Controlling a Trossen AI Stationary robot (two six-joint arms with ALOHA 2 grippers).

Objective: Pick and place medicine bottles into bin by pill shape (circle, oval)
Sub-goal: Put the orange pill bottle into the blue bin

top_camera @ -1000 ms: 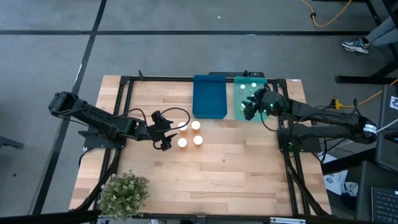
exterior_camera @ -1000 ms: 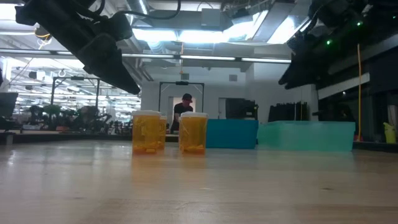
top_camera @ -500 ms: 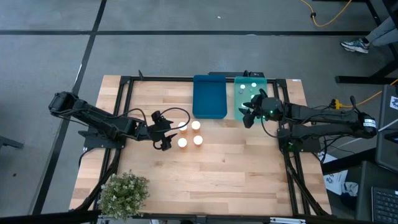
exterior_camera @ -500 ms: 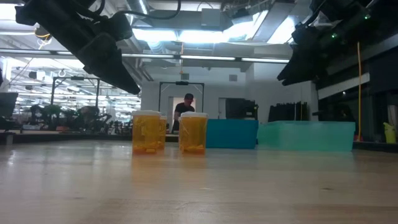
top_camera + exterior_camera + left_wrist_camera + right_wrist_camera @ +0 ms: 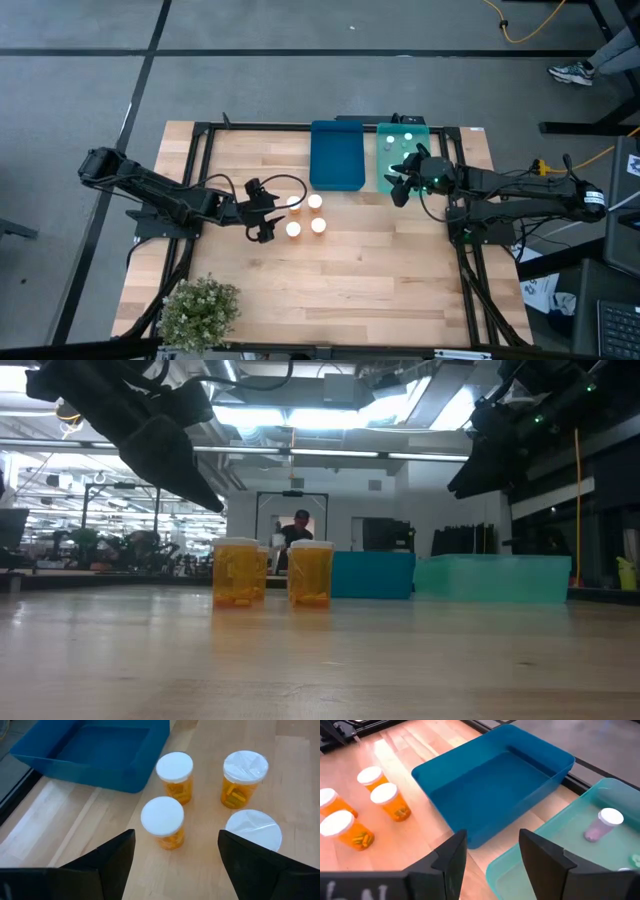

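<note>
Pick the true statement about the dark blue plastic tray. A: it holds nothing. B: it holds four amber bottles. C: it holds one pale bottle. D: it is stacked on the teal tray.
A: the dark blue rectangular plastic tray shows only its bare floor, the four amber-orange bottles with white caps stand on the wooden table beside it, and the teal green plastic tray sits next to it.

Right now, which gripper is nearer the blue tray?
Right. The right gripper hovers just beside the blue tray, over the teal tray; the left gripper sits farther off by the amber bottles.
</note>
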